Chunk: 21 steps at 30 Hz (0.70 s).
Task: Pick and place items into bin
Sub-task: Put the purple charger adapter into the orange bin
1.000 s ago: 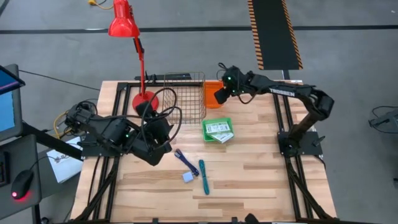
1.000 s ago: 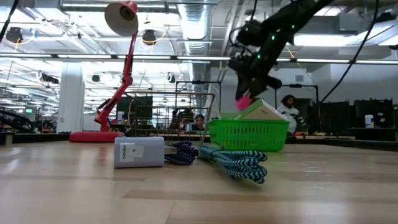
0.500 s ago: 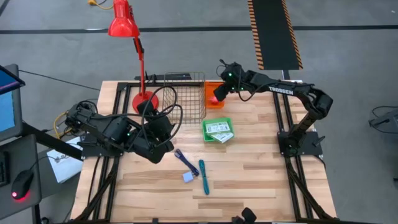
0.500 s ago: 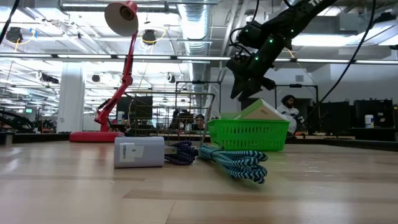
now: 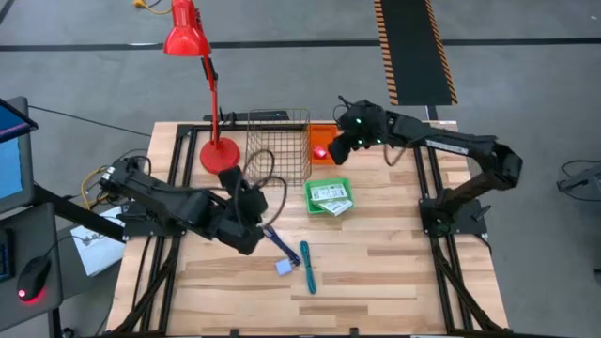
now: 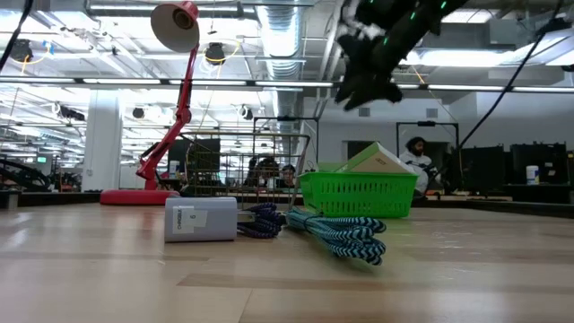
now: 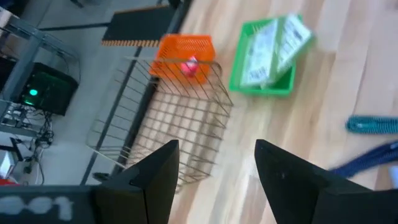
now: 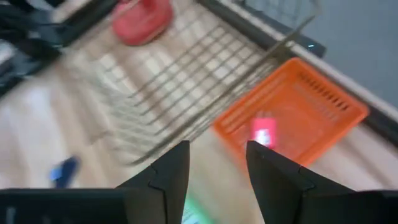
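Right wrist view gives us the clearest look at the pink cube (image 8: 263, 130): it lies inside the orange bin (image 8: 323, 102), on its floor, with the right gripper (image 8: 216, 167) above it, fingers parted with a clear gap and nothing between them. We find the same cube in the high view (image 5: 321, 152) as a bright spot in the orange bin (image 5: 322, 146), just beside the wire basket (image 5: 278, 145), while the low view shows no trace of the cube or the bin, only the right gripper (image 6: 363, 85) raised high above the green tray (image 6: 357, 194).

From above, we see the two white cards (image 5: 329, 195) resting in the green tray (image 5: 327, 197); in the low view one card (image 6: 381, 160) leans tilted over the tray's rim. The left wrist view shows them (image 7: 273, 48) blurred in the tray (image 7: 261, 78).

Nearer the table's front edge, we see the teal stick (image 5: 308, 266), the dark blue cord (image 5: 279, 240) and the pale-blue cube (image 5: 284, 268) lying close together on the wood. The low view alone reveals the teal piece (image 6: 339, 235) as a patterned braided cord and the pale block (image 6: 201, 219) as a small labelled box.

Our left gripper (image 5: 252, 237) hovers just beside the blue cord; its wrist view shows the fingers (image 7: 146, 177) spread apart and empty (image 7: 214, 180). A red lamp (image 5: 192, 56) stands to the left of the basket
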Available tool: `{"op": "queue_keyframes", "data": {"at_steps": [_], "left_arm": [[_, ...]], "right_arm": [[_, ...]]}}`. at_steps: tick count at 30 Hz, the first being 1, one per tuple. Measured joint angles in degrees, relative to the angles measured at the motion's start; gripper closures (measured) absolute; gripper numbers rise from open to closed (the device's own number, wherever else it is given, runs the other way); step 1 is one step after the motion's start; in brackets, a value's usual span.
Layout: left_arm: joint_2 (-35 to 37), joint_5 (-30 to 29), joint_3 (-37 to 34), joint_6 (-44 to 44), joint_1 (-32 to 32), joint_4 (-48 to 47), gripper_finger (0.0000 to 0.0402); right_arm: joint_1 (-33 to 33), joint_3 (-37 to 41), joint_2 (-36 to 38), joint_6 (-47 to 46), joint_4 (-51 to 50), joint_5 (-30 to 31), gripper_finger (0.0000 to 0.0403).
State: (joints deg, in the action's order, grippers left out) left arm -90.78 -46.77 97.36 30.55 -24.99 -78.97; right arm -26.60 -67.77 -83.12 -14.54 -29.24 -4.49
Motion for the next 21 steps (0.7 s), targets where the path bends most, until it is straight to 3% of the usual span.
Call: {"op": "queue_keyframes", "data": {"at_steps": [4, 12, 21], "left_arm": [[0.00, 2.69, -8.05, 0.03, 0.50, 9.00, 0.0200], [0.00, 13.03, -20.31, 6.81, 1.88, 28.17, 0.0200], [-6.94, 20.76, -22.17, 12.13, 0.63, 32.95, 0.0200]], "right_arm": [[5.37, 0.00, 5.06, -5.11, -3.33, 0.98, 0.0260], [18.05, 0.00, 12.22, -11.56, -7.56, 12.73, 0.0285], [31.64, 0.00, 14.89, -19.80, -9.66, 19.85, 0.0285]]}}
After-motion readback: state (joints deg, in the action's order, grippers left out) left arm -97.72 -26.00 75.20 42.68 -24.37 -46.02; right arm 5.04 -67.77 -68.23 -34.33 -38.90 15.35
